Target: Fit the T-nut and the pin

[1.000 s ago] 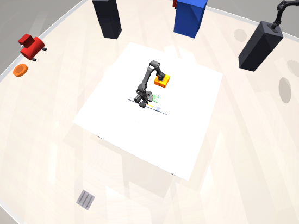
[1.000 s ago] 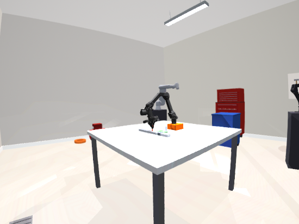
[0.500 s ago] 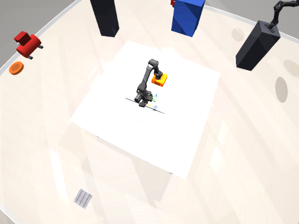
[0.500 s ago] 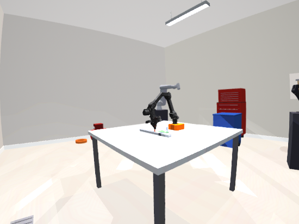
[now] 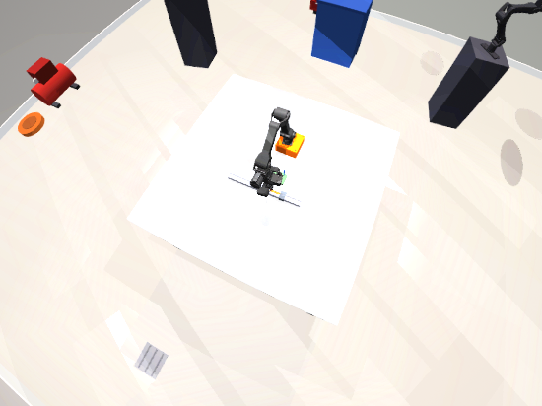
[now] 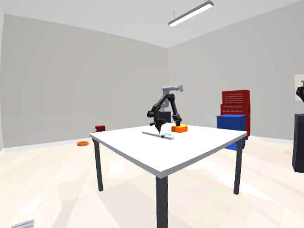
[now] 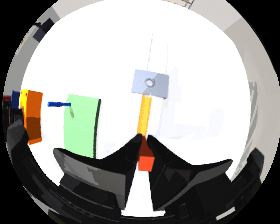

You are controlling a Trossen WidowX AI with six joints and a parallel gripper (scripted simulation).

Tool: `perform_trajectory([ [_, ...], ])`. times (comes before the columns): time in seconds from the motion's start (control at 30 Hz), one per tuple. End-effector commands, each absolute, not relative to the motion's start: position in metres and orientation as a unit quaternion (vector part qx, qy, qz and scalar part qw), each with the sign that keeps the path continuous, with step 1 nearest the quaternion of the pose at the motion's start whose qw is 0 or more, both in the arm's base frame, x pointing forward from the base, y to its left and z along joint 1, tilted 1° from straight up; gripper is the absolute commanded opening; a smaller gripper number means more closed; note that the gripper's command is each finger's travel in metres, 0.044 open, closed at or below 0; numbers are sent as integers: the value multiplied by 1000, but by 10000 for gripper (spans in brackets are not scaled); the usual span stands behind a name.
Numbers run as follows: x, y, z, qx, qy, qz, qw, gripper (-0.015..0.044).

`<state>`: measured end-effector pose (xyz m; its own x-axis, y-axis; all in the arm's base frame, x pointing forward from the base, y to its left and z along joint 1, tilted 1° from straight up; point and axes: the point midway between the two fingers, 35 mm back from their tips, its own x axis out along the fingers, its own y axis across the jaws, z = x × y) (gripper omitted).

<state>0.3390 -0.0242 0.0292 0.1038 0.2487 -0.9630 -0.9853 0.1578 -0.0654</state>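
Note:
My gripper is shut on the orange handle of the T-nut, low over the rail. The brass T-nut lies along the aluminum rail. Its far end meets the near edge of the bracket; whether any of it is underneath I cannot tell. The bracket hole shows no brass clearly. The blue pin stands in the green tray, left of the rail in the wrist view.
An orange block sits at the arm's base, beyond the tray. The white table carries the arm, rail and tray. Other stands and cabinets are on the floor away from the table.

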Motion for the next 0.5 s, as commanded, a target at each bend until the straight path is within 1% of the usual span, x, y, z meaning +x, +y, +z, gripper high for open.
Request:
perform_trajectory([
  [0.0,338,-17,28,-411,447,500,618,-150],
  [0.47,340,-11,28,-411,446,500,618,-150],
])
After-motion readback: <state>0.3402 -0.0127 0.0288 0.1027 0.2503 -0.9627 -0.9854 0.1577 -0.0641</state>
